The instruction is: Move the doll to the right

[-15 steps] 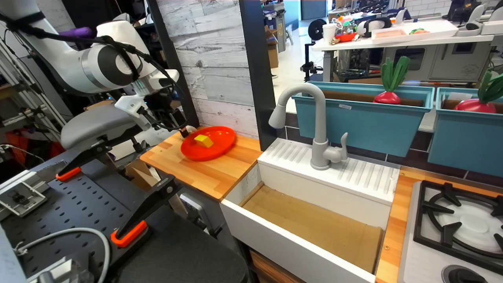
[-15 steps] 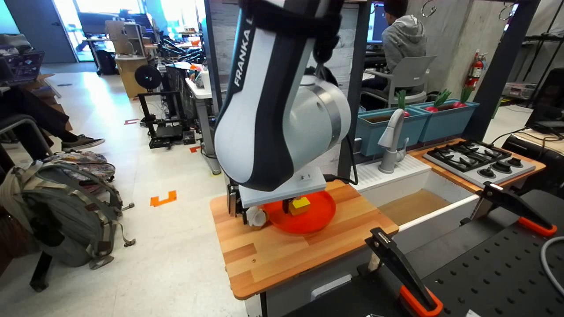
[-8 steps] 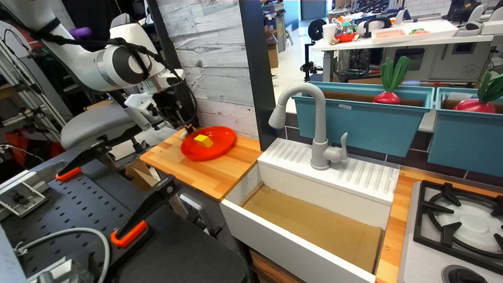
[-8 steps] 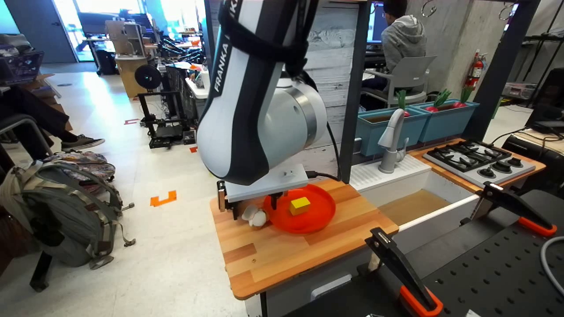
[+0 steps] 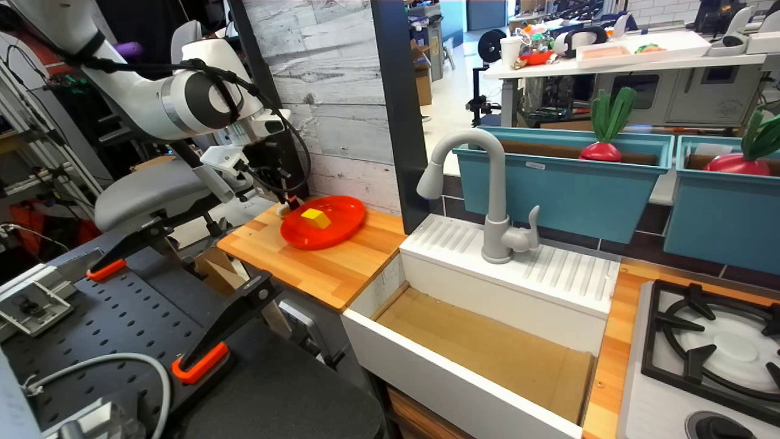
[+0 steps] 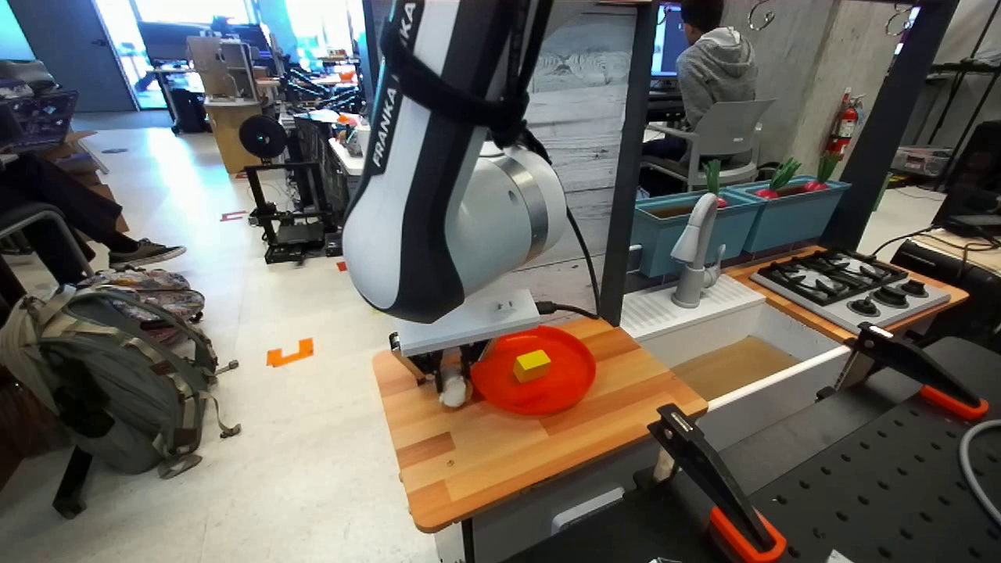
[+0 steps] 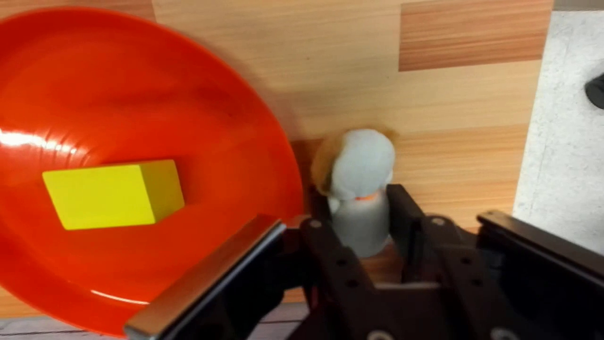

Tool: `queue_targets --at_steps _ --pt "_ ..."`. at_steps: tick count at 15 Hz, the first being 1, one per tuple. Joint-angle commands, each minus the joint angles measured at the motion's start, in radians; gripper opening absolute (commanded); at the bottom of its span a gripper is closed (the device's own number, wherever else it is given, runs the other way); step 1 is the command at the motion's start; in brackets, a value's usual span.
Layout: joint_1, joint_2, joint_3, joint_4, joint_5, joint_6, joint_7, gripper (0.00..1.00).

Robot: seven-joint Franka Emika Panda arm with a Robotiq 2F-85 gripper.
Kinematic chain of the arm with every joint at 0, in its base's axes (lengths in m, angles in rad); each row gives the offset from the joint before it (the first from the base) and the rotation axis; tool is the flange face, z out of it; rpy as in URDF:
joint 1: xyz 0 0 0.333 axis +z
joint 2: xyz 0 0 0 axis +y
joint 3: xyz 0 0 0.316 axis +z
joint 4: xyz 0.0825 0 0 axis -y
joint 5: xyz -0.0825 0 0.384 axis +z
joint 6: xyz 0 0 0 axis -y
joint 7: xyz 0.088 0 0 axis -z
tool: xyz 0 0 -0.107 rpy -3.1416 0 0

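Note:
The doll point(image 7: 362, 165), a small white and tan figure with a touch of orange, is on the wooden counter close beside the red plate. In the wrist view my gripper point(image 7: 359, 202) has its dark fingers against both sides of the doll's pale body, and the rounded head end sticks out past them. An exterior view shows the doll point(image 6: 453, 392) low between the fingers of the gripper point(image 6: 449, 371). Only a bit of white doll point(image 5: 282, 210) shows in an exterior view, beside the gripper point(image 5: 289, 204).
The red plate point(image 7: 245, 132) borders the doll, and a yellow block point(image 7: 108, 193) lies in it. The counter point(image 6: 500, 461) ends a short way from the doll, with floor beyond. A whitewashed plank wall point(image 5: 341, 177) rises behind, and the sink point(image 5: 463, 402) adjoins the counter.
The arm has shifted over the doll, away from the plate's middle in an exterior view. The jaws have come together from wide apart onto the doll, which looks slightly turned.

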Motion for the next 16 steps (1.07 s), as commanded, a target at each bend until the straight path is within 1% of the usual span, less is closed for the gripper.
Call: queue_targets --at_steps 1,2,3,4,6,7,9,11,12,14,16 --pt "-0.024 0.033 0.012 0.056 0.015 -0.049 -0.01 0.05" --pt "-0.028 0.032 0.014 0.057 0.015 -0.052 -0.012 0.01" --pt "-0.031 0.029 0.017 0.056 0.015 -0.052 -0.013 0.0" --pt "-0.042 0.018 0.033 0.048 0.018 -0.056 -0.026 0.03" --pt "-0.051 -0.015 0.054 0.013 0.019 -0.046 -0.044 0.01" --pt "-0.052 -0.04 0.062 -0.016 0.017 -0.034 -0.05 0.03" --pt "-0.046 -0.099 0.072 -0.084 0.016 -0.009 -0.051 0.03" --pt "-0.029 -0.176 0.067 -0.176 0.011 0.017 -0.038 0.03" --pt "-0.016 -0.232 0.057 -0.247 0.01 0.043 -0.022 0.03" --pt "-0.021 -0.315 0.059 -0.338 0.01 0.06 -0.029 0.03" --pt "-0.015 -0.389 0.025 -0.438 0.007 0.114 -0.005 0.03"
